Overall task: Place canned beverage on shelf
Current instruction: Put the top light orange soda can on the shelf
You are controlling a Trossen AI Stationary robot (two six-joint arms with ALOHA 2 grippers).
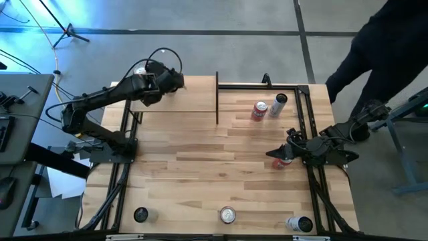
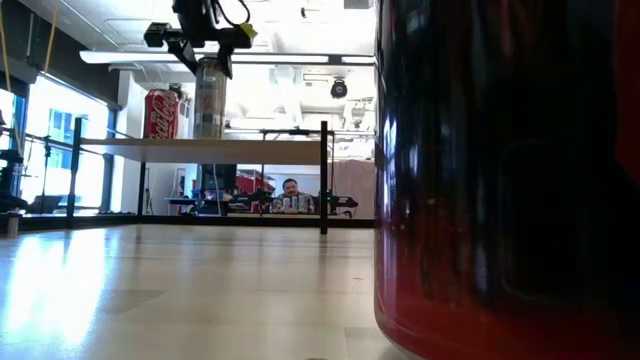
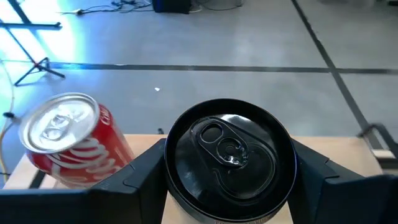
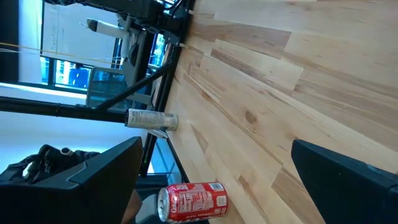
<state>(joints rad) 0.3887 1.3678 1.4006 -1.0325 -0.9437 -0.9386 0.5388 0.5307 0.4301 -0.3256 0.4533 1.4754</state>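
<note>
Canned beverage placement is at the set-down: the shelf, a pale board at the table's far left, already carries a red can, so the dark-topped can should come down upright and clear of it before release. Left gripper is clenched on that can, one finger on each side, above the shelf. Right gripper waits spread wide, far right.
</note>
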